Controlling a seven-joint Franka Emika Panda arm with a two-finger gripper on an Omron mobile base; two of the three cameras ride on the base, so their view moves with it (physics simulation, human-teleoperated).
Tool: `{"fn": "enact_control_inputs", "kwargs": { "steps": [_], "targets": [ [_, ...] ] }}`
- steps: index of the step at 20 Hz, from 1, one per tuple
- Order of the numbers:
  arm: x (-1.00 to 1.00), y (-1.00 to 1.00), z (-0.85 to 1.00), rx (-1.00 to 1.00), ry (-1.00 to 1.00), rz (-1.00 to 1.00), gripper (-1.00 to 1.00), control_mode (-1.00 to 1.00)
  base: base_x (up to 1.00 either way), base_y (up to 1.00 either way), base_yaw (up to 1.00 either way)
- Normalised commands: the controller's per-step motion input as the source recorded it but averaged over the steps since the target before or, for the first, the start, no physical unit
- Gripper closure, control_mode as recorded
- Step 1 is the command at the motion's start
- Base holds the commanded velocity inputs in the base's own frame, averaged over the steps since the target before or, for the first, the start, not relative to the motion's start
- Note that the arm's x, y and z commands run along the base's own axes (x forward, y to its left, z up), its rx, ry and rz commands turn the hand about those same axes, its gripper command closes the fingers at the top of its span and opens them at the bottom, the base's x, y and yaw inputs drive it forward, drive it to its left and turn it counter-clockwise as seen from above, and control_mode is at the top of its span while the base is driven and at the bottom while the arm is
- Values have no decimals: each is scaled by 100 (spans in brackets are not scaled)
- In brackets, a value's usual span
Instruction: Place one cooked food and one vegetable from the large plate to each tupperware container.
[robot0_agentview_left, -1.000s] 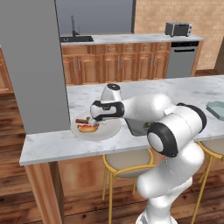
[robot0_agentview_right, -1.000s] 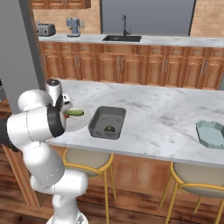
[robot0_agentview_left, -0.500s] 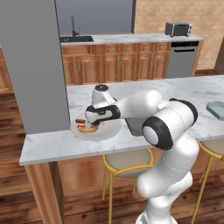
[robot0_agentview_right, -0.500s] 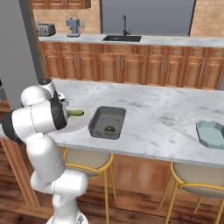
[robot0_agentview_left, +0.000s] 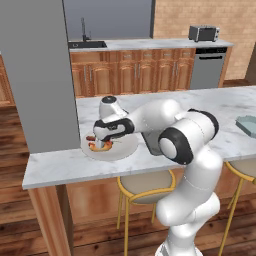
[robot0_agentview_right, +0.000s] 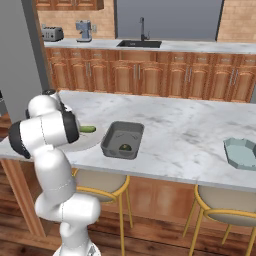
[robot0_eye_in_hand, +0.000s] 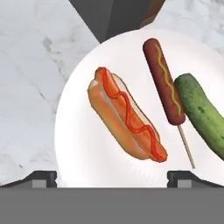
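The large plate (robot0_eye_in_hand: 78, 144) carries a hot dog (robot0_eye_in_hand: 124, 120) with a ketchup line, a corn dog on a stick (robot0_eye_in_hand: 162, 78) and a green cucumber (robot0_eye_in_hand: 203, 113). My gripper (robot0_eye_in_hand: 113, 178) hangs open just above the plate, its fingertips (robot0_eye_in_hand: 41, 177) set wide on either side of the hot dog's near end and touching nothing. From the left base the gripper (robot0_agentview_left: 103, 144) is low over the hot dog (robot0_agentview_left: 94, 146) on the plate (robot0_agentview_left: 122, 149). The dark grey tupperware (robot0_agentview_right: 122, 140) holds a small green item (robot0_agentview_right: 124, 147). The pale blue tupperware (robot0_agentview_right: 242, 152) sits far right.
The plate (robot0_agentview_right: 85, 144) lies near the counter's front left corner, next to a grey pillar (robot0_agentview_left: 32, 75). My own arm arches over the counter between the plate and the dark grey container. Bar stools (robot0_agentview_right: 225, 212) stand below the front edge.
My hand has swung left and dropped lower over the plate, ending above the hot dog. The foods and containers have not moved.
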Motion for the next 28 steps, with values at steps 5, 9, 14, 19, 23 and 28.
{"fn": "enact_control_inputs", "kwargs": {
  "steps": [5, 9, 14, 19, 23, 28],
  "targets": [
    [24, 2, -19, -2, 4, 14, -100, -100, 0, 0, 0],
    [13, 0, -31, 0, 0, 10, -100, -100, 0, 0, 0],
    [11, 11, -25, -3, 3, 4, -100, -100, 0, 0, 0],
    [30, 14, -15, -6, 4, -3, -100, -100, 0, 0, 0],
    [34, 1, -5, -3, 6, -6, -100, -100, 0, 0, 0],
    [20, 0, -9, -1, 7, -2, -100, -100, 0, 0, 0]
  ]
}}
